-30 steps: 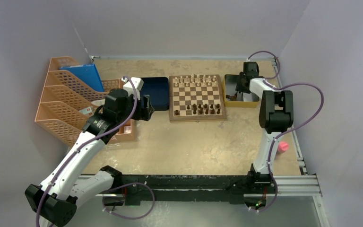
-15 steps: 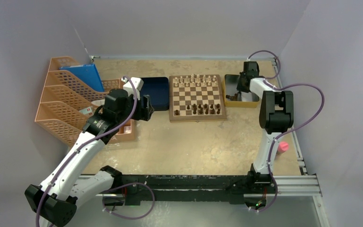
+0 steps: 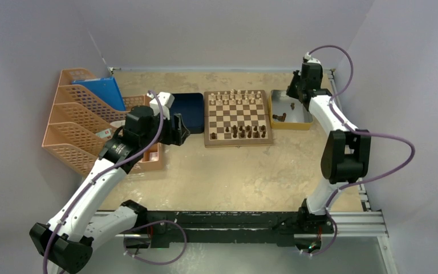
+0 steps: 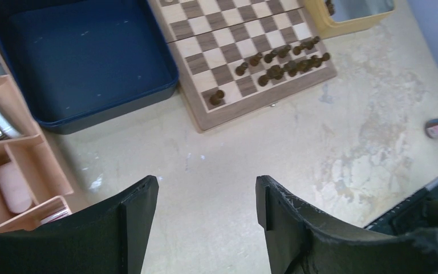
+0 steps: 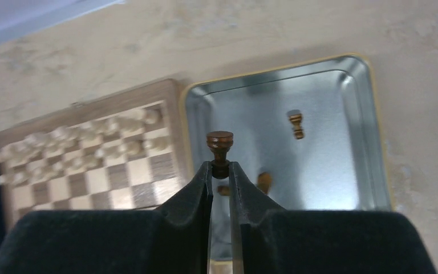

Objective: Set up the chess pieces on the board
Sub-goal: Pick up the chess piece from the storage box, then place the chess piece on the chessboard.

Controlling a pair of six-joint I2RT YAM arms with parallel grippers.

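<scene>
Raised above silver tray point(image 5: 331, 108), right tool point(image 5: 220, 169) clamped on dark chess piece point(image 5: 219, 140)

right gripper point(image 5: 220, 169) — jaws pinch dark chess piece point(image 5: 219, 144) | silver tray point(image 5: 342, 165) beyond — loose pieces point(image 5: 295, 124) inside

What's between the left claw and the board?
Left wrist view: only bare table between the left claw and the board; the blue tray lies beside that stretch.

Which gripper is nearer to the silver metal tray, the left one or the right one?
Right. The right gripper hangs above the silver tray, shut on a dark chess piece. The left gripper, open, is past the board, by the blue tray.
</scene>
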